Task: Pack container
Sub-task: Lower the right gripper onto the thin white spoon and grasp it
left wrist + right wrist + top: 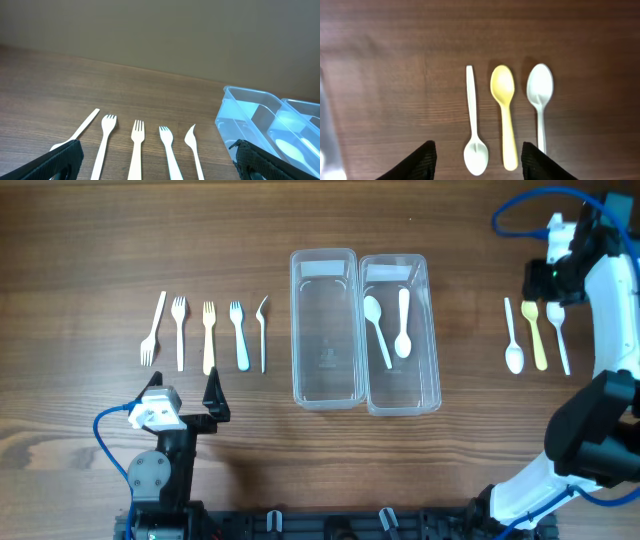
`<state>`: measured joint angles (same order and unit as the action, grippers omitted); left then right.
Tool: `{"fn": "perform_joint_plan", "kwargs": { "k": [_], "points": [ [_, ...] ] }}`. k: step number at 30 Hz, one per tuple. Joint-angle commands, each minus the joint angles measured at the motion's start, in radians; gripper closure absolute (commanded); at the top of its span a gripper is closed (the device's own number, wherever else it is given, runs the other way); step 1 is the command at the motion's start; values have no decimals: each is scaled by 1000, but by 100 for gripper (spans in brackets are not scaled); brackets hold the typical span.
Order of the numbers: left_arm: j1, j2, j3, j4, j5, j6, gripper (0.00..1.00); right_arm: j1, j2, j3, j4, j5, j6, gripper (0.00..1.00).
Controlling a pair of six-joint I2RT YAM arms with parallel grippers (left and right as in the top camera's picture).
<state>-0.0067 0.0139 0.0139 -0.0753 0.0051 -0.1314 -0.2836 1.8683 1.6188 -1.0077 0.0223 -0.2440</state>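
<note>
Two glossy spoons point(403, 325) lie in a clear tub point(412, 388); left gripper point(184, 388), right gripper point(477, 146) gape empty.

table point(450, 480): brown wood grain | wall point(160, 30): plain grey-beige | light: soft, even

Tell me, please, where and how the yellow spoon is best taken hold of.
Probably mid-handle, from straight above, pinched across its width. The yellow spoon lies flat between two white spoons; its handle is narrow and straight, and the gaps on both sides look widest there.
</note>
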Motion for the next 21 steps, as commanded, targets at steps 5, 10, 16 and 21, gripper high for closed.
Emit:
{"fn": "perform_joint_plan", "kwargs": {
  "k": [5, 10, 16, 21],
  "points": [
    [-5, -7, -8, 0, 12, 23, 0, -3, 24, -189, 125, -23, -66, 42],
    [-5, -7, -8, 0, 12, 23, 0, -5, 25, -288, 203, -23, -16, 42],
    [-5, -7, -8, 0, 11, 23, 0, -6, 26, -373, 269, -18, 10, 43],
    [-5, -7, -8, 0, 12, 23, 0, -9, 26, -376, 310, -15, 40, 47]
  ]
}}
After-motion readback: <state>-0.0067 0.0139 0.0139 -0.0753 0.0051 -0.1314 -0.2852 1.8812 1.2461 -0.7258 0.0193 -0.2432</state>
